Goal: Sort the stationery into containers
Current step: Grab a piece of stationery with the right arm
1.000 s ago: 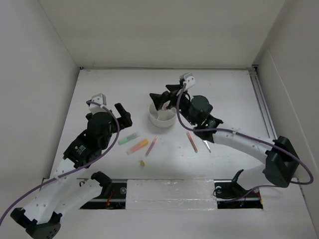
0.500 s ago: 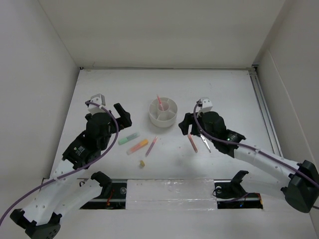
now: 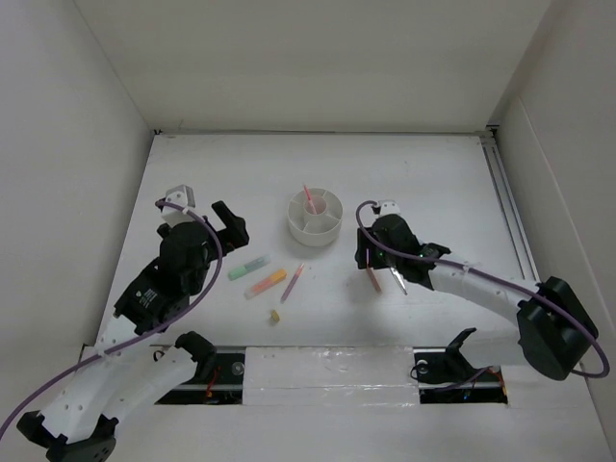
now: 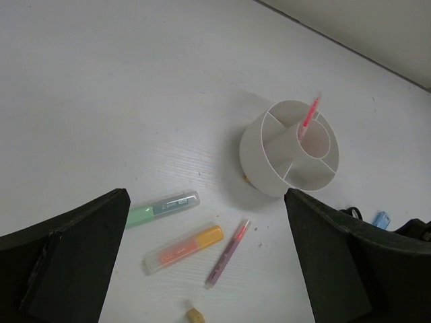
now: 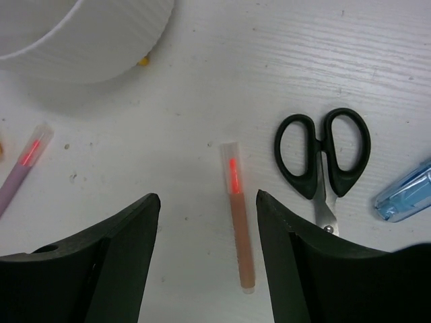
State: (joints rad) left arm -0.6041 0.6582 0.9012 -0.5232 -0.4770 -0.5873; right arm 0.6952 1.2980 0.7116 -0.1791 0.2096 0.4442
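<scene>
Organizer (image 3: pixel 313 237): round, white, w/ 1 pen (image 3: pixel 309 200)

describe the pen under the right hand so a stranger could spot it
Start at the round white organizer mid-table. Just right of it, toward the arms, an orange-brown pen lies below the right hand. Unlike the other loose pen, it lies beside the black-handled scissors.

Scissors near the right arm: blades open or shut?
Shut: right wrist view shows the scissors with black loops side by side, blades together as one strip.
</scene>
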